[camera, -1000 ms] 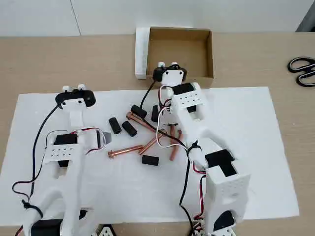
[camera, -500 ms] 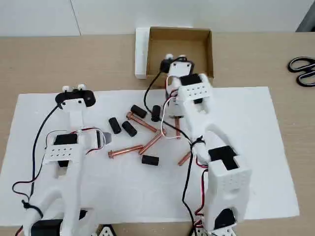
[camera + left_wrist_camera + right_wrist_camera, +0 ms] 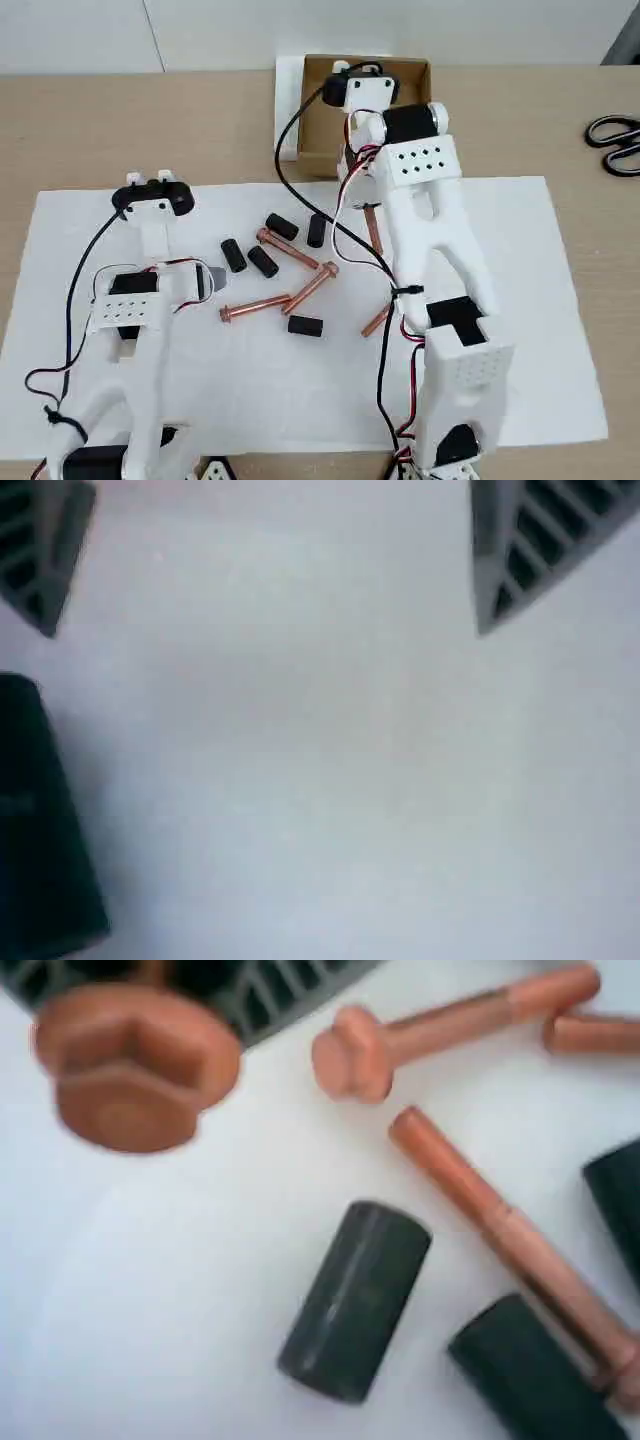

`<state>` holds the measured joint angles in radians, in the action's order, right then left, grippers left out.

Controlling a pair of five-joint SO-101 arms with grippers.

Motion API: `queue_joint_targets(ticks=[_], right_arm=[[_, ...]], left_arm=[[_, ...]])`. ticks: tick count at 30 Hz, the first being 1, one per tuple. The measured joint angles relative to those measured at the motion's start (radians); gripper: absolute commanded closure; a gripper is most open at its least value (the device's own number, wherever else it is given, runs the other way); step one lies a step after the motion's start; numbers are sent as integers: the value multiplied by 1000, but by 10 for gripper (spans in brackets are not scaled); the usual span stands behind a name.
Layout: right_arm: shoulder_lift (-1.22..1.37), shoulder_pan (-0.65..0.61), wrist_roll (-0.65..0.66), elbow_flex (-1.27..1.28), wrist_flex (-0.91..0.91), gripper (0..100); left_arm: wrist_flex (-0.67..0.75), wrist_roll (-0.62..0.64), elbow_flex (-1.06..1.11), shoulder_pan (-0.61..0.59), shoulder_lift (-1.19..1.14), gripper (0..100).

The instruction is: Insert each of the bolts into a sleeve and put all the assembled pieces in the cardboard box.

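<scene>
Overhead, right gripper [image 3: 170, 975] clasping a bolt [image 3: 135, 1065] near cardboard box [image 3: 315, 125], left gripper [image 3: 270, 550] spread wide over paper [image 3: 350, 760].

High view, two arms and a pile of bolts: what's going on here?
The right gripper is shut on a copper bolt, held above the white sheet, its arm stretched toward the cardboard box. The left gripper hangs open over the sheet beside a black sleeve, holding nothing. The other bolts and sleeves lie loose on the sheet, none joined.
</scene>
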<state>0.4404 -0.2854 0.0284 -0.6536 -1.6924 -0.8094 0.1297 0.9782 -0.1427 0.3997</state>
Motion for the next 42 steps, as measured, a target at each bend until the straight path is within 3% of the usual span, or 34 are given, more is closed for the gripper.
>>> queue_joint_targets(ticks=[4, 13, 28, 42], right_arm=[[0, 57, 35, -6, -21, 995], [0, 124, 38, -6, -23, 995], [0, 124, 38, -6, -25, 995], [0, 124, 38, -6, -26, 995]], left_arm=[[-25, 2, -77, 0, -9, 746], [-258, 57, -358, 17, -43, 746], [-491, 189, -786, 57, -494, 745], [-491, 199, -812, 129, -664, 746]])
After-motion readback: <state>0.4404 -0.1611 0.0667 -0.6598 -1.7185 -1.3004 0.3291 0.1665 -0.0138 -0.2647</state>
